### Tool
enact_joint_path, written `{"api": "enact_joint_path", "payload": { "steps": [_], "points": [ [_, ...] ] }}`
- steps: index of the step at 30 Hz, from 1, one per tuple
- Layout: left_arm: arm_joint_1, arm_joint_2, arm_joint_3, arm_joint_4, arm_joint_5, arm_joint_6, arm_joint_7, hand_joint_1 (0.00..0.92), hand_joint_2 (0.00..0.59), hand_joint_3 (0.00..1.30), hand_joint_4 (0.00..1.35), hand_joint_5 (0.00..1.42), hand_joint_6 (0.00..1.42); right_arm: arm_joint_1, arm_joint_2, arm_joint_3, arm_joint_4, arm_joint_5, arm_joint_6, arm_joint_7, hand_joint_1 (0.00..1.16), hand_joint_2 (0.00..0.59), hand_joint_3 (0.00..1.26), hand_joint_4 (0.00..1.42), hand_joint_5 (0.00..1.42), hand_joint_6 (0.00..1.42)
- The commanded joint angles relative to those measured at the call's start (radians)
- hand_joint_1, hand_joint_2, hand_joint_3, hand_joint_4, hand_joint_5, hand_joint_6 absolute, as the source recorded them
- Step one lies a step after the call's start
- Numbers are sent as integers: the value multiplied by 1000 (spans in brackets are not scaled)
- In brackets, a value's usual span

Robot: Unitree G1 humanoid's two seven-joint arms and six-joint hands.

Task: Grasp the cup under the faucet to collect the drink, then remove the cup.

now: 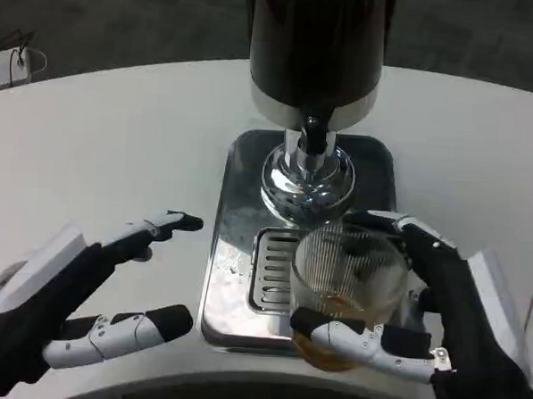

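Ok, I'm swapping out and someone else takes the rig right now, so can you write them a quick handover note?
Right robot hand: wrapped around the clear glass cup, fingers in front and behind.
Left robot hand: open, holding nothing, hovering over the white table left of the dispenser.
Cup is held up in the air, in front and to the right of the chrome faucet; a little amber drink is in the bottom.
Done: cup grasped, some drink collected.
Left: finish taking the cup away.

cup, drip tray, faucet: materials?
Cup: clear ribbed glass or plastic, can't tell which; amber liquid shows through it. Drip tray: polished metal, likely stainless; mirror reflections, slotted grate. Faucet: chromed metal, bright highlights. Right hand holds the cup.
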Motion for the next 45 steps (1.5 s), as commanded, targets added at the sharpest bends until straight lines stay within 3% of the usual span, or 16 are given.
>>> {"api": "enact_joint_path", "payload": {
  "steps": [1, 8, 15, 25, 34, 45],
  "points": [
    [24, 5, -16, -51, 31, -8, 7, 0, 71, 188, 78, 118, 230, 89, -27, -37, -123, 31, -6, 50, 955, 221, 1018, 1236, 1413, 1424],
    [80, 4, -5, -158, 88, 35, 11, 0, 71, 148, 4, 57, 199, 157, -55, -90, -237, 79, -3, 124, 955, 221, 1023, 1236, 1413, 1424],
    [156, -11, -1, -289, 147, 103, 10, 0, 71, 120, 0, 20, 146, 181, -83, -116, -329, 128, 3, 192, 955, 221, 1029, 1247, 1424, 1424],
    [280, -45, 9, -467, 248, 156, 6, 0, 71, 68, 0, 0, 83, 193, -155, -199, -415, 230, 15, 308, 956, 222, 1035, 1250, 1424, 1424],
    [329, -72, -8, -539, 329, 179, 2, 0, 69, 5, 0, 0, 34, 203, -186, -247, -446, 278, 10, 343, 955, 221, 1039, 1250, 1424, 1424],
    [321, -63, -30, -559, 357, 191, -20, 0, 69, 0, 0, 0, 0, 214, -203, -317, -454, 316, 7, 350, 952, 228, 1039, 1250, 1424, 1424]
  ]
}}
